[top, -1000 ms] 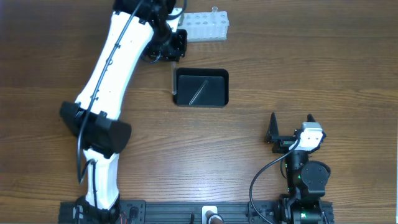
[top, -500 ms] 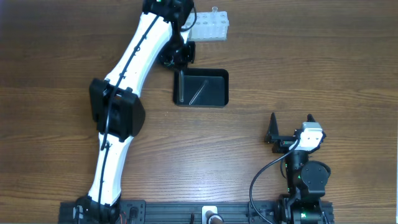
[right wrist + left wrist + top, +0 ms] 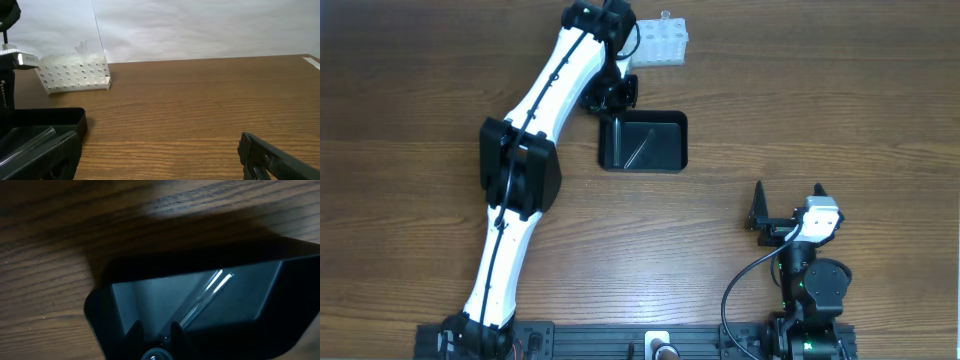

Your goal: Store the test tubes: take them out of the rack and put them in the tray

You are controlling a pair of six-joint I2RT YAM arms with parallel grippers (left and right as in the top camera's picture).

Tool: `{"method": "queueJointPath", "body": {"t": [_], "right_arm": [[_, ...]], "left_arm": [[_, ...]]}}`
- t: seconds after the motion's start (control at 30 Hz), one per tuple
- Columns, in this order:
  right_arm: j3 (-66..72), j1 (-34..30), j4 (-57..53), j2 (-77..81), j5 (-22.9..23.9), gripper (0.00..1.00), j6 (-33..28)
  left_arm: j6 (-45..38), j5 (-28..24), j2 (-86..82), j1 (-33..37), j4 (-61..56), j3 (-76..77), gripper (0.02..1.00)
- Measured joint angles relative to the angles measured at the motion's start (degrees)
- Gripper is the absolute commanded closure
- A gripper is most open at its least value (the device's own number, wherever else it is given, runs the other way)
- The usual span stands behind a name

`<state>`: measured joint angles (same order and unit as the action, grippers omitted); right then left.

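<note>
The black tray (image 3: 681, 119) holds one clear test tube (image 3: 640, 150) lying slantwise, also seen in the left wrist view as the lying tube (image 3: 206, 296). My left gripper (image 3: 614, 102) hovers over the tray's left end (image 3: 100, 312), shut on a second test tube (image 3: 155, 353) between its fingers (image 3: 135, 331). The white rack (image 3: 655, 43) stands just beyond the tray with one tube (image 3: 665, 15) upright in it; from the right wrist it shows as the rack (image 3: 75, 76). My right gripper (image 3: 763, 218) rests open near its base, holding nothing.
Bare wooden tabletop (image 3: 820, 110) spreads to the right of the tray and rack. The left arm's white links (image 3: 535, 120) stretch diagonally across the left half. A white wall (image 3: 210, 25) stands behind the table's far edge.
The left arm has swung right, carrying its tube from beside the tray's left rim to over the tray's left end. The right arm has not moved.
</note>
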<state>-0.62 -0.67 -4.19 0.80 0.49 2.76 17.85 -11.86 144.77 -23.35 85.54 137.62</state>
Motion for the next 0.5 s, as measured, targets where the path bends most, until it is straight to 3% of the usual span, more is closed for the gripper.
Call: {"method": "queueJointPath", "body": {"t": [0.2, 0.4, 0.5], "right_arm": [[0.0, 0.0, 0.0, 0.0, 0.0, 0.009, 0.0], [0.0, 0.0, 0.0, 0.0, 0.0, 0.007, -0.02], [0.0, 0.0, 0.0, 0.0, 0.0, 0.007, 0.04]], "left_arm": [[0.0, 0.0, 2.62, 0.0, -1.42, 0.0, 0.958], [0.02, -0.04, 2.99, 0.17, -3.08, -0.04, 0.787], [0.24, -0.17, 2.99, 0.37, -3.13, -0.04, 0.774]]}}
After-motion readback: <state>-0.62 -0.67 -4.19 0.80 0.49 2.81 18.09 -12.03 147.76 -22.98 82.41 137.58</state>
